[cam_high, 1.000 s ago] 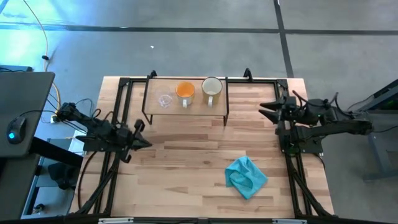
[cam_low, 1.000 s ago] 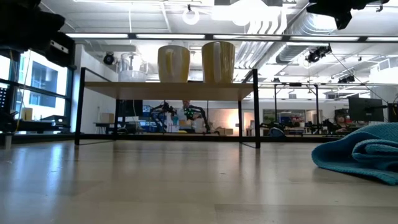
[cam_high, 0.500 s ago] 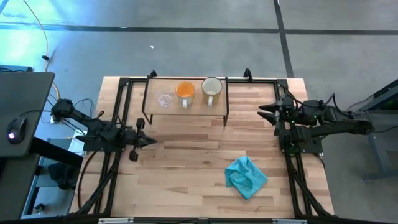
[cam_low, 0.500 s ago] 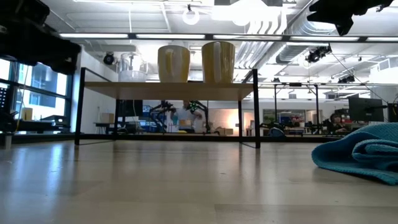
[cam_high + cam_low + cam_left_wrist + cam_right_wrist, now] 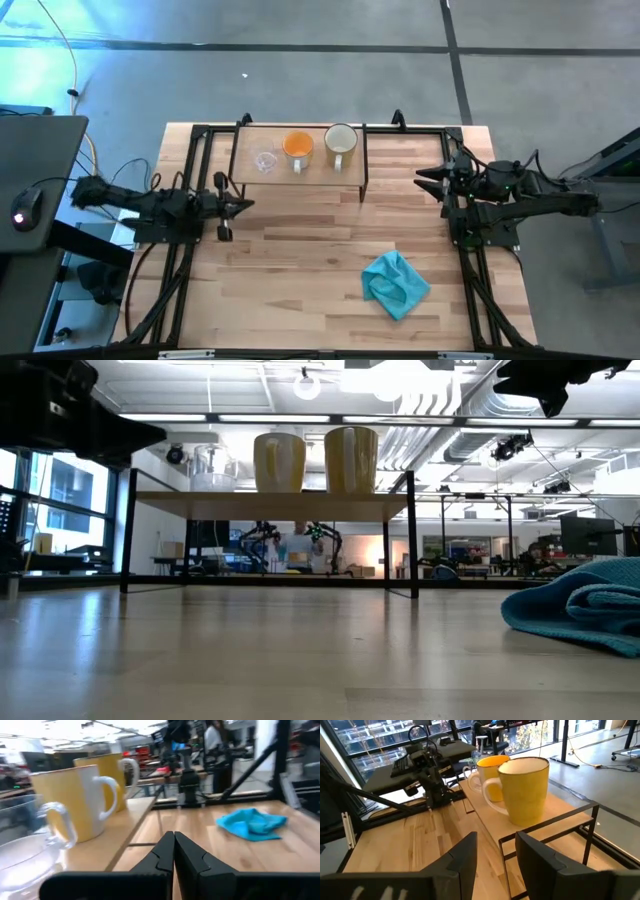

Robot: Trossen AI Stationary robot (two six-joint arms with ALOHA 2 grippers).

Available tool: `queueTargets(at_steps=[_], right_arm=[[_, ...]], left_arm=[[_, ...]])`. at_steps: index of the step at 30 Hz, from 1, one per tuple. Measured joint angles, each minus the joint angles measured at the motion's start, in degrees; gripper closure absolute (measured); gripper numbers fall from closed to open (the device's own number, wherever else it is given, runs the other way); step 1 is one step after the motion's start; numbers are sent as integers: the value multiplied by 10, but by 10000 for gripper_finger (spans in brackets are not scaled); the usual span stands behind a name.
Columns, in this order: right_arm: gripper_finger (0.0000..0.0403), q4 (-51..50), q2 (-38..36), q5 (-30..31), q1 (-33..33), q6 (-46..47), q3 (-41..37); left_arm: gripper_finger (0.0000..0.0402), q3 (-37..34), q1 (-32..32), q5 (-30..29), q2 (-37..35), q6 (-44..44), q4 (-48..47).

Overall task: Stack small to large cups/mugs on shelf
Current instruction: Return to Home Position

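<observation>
Left gripper (image 5: 240,206) is sitting clenched rn, fingers (image 5: 160,855) pressed flat together w/ nothing between them. It's hovering over the left part of the table (image 5: 300,290), just in front of the left front leg of the shelf (image 5: 300,182), and pointing toward the table's middle. Right gripper (image 5: 425,180) is hanging released over the right side, fingers (image 5: 462,857) parted w/ a clear gap and nothing in it. It's aiming at the shelf's right end but is apart from it.

Biggest to smallest, from what I'm seeing on my feeds:

- The table, light wood planks, is carrying everything.
- The shelf, a light board on thin black legs, is standing at the back, approx centered btw the two arms.
- The teal cloth (image 5: 397,284) is lying crumpled front-right on the table, well apart from the shelf.

On the shelf, 3 vessels are standing upright in a row, none inside another:

- Cream mug (image 5: 341,142) is standing at the right end, near the shelf's right edge.
- Orange mug (image 5: 297,148) is standing just beside it in the middle, small gap btw them. Both mugs are showing yellow outsides and pointing their handles toward the table's front.
- Glass cup (image 5: 265,161) is standing on the left, a bit farther forward than the mugs, near the orange one but not touching afaict.
</observation>
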Motion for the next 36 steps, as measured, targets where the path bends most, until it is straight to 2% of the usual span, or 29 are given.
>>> queueTargets(at_steps=[6, 10, 18, 36], right_arm=[[277, 0, 0, 0, 0, -1, 0], [277, 0, 0, 0, 0, -5, 0], [277, -1, 0, 20, 0, -11, 0], [277, -2, 27, 22, 0, -11, 0]], left_arm=[[400, 1, 112, 206, 0, -58, -2], [400, 0, 145, 285, 0, -69, -9], [399, 0, 158, 309, 0, -67, -13], [399, 0, 159, 305, 0, -77, 8]])
